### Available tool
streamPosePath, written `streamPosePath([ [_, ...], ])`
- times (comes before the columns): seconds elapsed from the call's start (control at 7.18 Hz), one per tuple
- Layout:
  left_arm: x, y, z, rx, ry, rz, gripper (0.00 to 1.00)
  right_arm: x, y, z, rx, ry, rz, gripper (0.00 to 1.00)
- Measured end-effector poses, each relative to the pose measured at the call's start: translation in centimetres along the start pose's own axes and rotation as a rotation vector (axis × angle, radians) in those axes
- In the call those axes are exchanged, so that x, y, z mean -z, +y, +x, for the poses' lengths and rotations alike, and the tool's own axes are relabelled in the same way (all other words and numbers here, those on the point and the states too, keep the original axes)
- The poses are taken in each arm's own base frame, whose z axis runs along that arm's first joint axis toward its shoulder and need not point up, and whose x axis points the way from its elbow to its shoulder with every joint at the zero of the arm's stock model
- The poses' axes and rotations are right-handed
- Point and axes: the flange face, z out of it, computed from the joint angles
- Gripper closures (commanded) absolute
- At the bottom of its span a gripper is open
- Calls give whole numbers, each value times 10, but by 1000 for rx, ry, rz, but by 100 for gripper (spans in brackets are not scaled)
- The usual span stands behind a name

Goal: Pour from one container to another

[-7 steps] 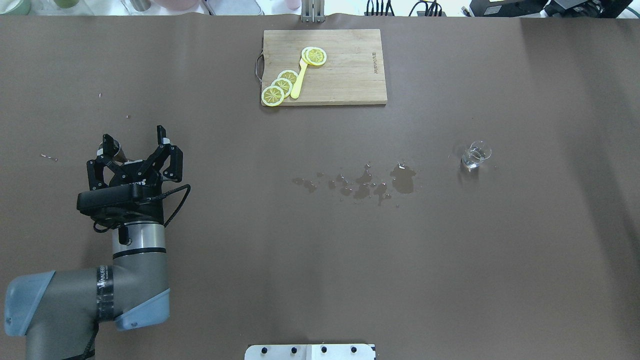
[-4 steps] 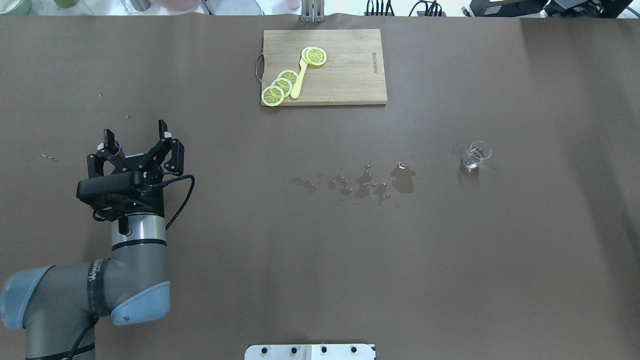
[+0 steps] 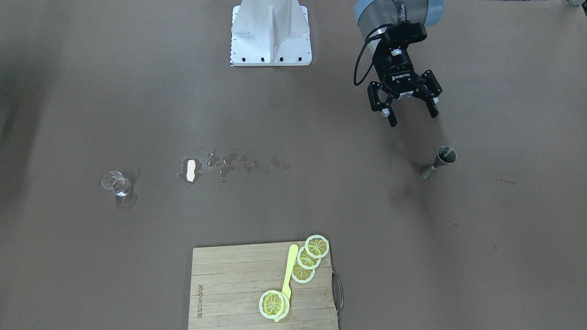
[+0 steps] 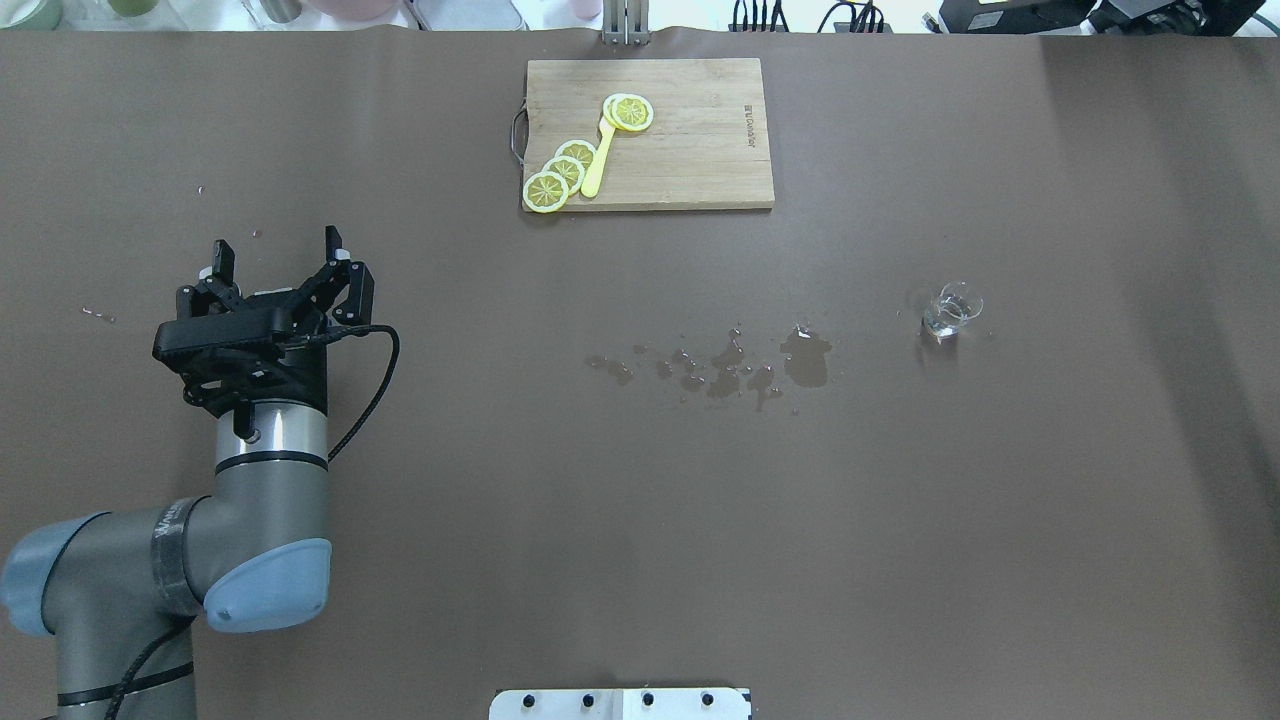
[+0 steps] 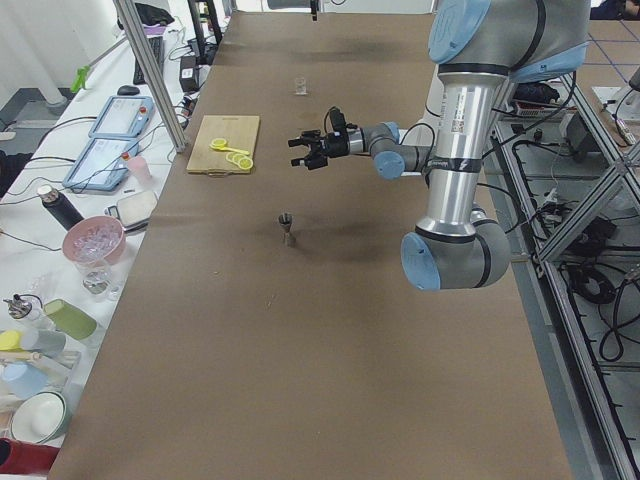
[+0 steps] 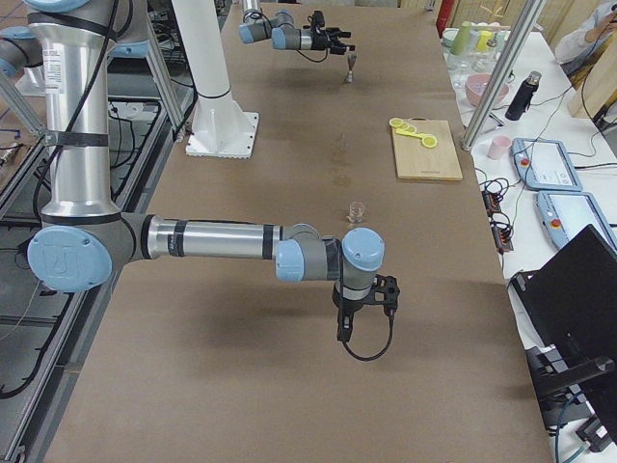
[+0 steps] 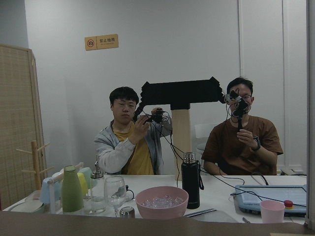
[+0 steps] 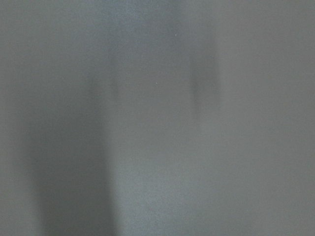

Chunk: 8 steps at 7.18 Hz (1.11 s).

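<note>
The left gripper hangs above the brown table, its two black fingers spread wide apart with nothing between them. It lies level, fingertips pointing away from the robot's base. The wrist camera on this arm looks out over the table's far edge at two seated people, and shows nothing of the task.

The steel jigger stands on the table below this gripper, just ahead of its fingertips and a little to its outer, left side. It touches neither finger. In the overhead view the gripper and its camera hide the jigger.

The clear glass cup stands well apart from the left gripper, far off to its right. Between the cup and the left gripper, nearer the cup, a patch of spilled liquid wets the table.

Ahead of the left gripper and to its right lies a wooden cutting board with lemon slices and a yellow utensil on it.

The right gripper shows only in the side view, pointing down well above the table. Its fingers are spread. The cup stands beyond it, towards the left arm, not touching it. The right wrist camera gives only a grey blur.
</note>
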Motion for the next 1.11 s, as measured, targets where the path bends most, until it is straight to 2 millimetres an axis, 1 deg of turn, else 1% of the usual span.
streamPosePath([
  [0.14, -4, -5, 0, -18, 20, -24, 1, 0, 0, 0, 0, 0, 0, 0],
  [0.42, -13, -25, -1, -64, 83, -54, 1, 0, 0, 0, -1, 0, -1, 0],
  [0.7, -30, -42, -3, -117, 121, -80, 1, -1, 0, 0, -1, 0, -2, 0],
  [0.84, -46, -51, -2, -126, 140, -98, 1, -1, 0, 1, -1, 0, -2, 0],
  [1.11, -96, -75, 4, -167, 193, -130, 1, -1, 0, 1, -1, 0, -2, 0],
])
